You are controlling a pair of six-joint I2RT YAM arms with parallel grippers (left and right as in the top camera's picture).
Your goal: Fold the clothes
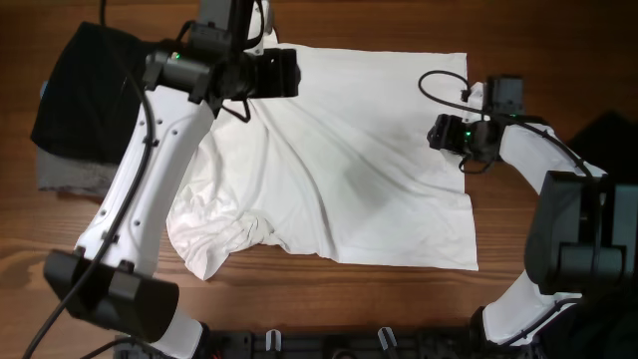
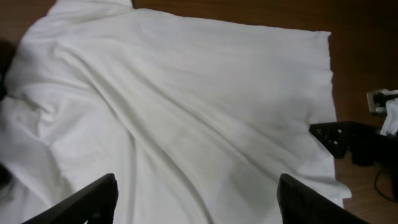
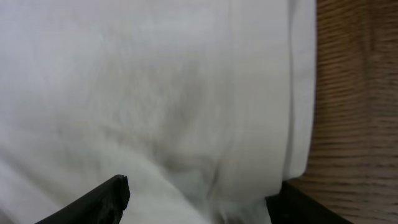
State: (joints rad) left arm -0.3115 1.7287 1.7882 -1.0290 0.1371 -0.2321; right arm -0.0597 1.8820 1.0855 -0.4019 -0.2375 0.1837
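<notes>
Bare tabletop (image 1: 379,299) front; dark pile (image 1: 80,100) left.

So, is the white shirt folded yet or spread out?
Spread out, not folded: the shirt lies open over the table, flat on the right, bunched and wrinkled on the left.

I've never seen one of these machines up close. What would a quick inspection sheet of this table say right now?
Surface: wooden table, bare wood around the clothes.
Job's things: white T-shirt spread out, wrinkled, one corner bunched, not yet folded, no print showing; black garment lying on a grey garment at the left side.
Clutter: dark shape at the right edge, cannot identify.
Grippers: left gripper above the shirt, jaws wide, holding nothing; right gripper low over the shirt's hem, jaws apart.
Cables: black cable loops over the shirt by the right wrist; second cable runs along the left arm.
Surroundings: nothing seen.
</notes>
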